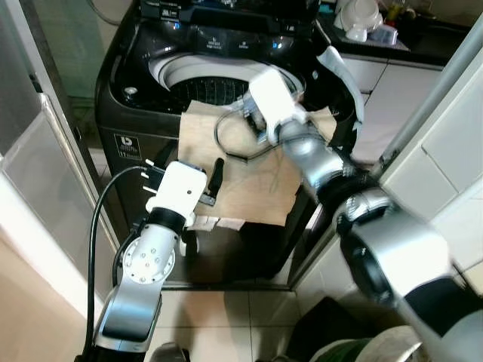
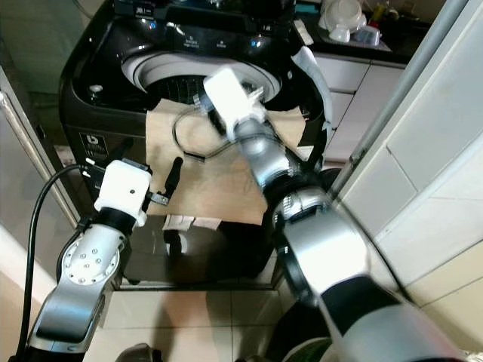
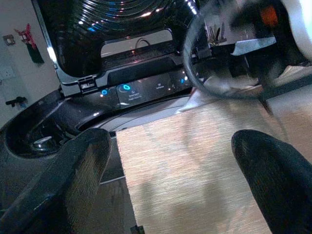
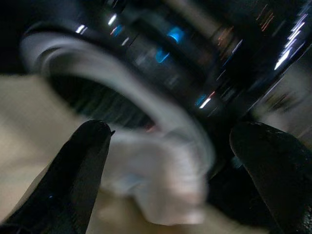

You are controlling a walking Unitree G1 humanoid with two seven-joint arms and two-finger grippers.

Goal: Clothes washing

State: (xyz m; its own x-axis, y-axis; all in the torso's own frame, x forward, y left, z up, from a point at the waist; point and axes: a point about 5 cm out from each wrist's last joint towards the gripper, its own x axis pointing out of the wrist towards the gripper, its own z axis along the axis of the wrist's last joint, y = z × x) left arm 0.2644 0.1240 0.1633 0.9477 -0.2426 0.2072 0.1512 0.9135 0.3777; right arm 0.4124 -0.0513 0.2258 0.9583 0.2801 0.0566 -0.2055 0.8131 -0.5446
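The tan cardboard sheet lies flat in front of the washing machine's drum, its upper edge at the lip of the open drum (image 1: 200, 75) and its lower edge out in front of the dark front panel. Your right gripper (image 4: 168, 161) has its fingers (image 4: 80, 161) spread wide just above that upper edge, by the drum mouth, with nothing between them. Your left gripper (image 3: 170, 170) is also spread wide and empty, low at the sheet's left edge. I judge the sheet stiff and flat, so it won't sag. The drum opening gives you free room straight ahead and down. Mind the raised lid (image 3: 126, 24) behind, the control panel (image 3: 141, 87), the wall (image 1: 453, 158) close on your right, and the right arm's black cable (image 1: 226, 143) looping over the sheet.
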